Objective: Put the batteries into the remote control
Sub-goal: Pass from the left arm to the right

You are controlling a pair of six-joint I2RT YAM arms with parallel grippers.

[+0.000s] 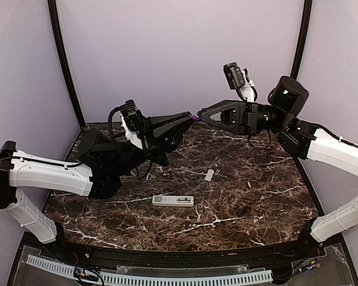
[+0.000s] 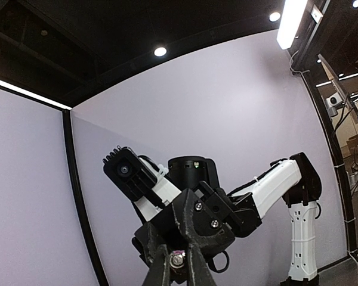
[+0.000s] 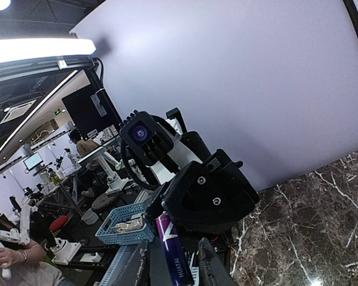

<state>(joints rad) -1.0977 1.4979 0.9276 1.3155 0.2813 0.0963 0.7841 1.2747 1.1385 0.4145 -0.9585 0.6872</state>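
Two black claws meet tip to tip in mid-air above a dark brown, white-veined, marble-patterned surface [image 1: 256, 196]. The left claw [image 1: 188, 121] is clamped almost fully closed on one end of a slim purple battery [image 1: 195, 118], a glossy cylinder with white lettering down its sleeve. From that claw's own camera only the battery's round metal end shows, pinched between two angular, bolted fingers.

The right claw [image 1: 201, 114] faces the left one head-on. Its jaws are narrowly parted and the battery's other end lies between them. Whether its pads actually press on the sleeve I cannot tell.

Below the meeting claws and a little toward the arm bases, well apart from both, the remote control [image 1: 173, 201] lies flat on the surface. It is a slim white plastic rectangle, long side running left to right, with a small darker patch at its left end. A small white oblong strip [image 1: 209, 174] lies at a slant under the right claw, near the remote but not touching it.

Behind the claws, smooth pale lilac backdrop panels [image 1: 179, 53] rise between black posts [image 1: 65, 65]. Beyond the left claw, the right wrist camera catches a blue lattice basket [image 3: 122, 229] in the cluttered workshop.
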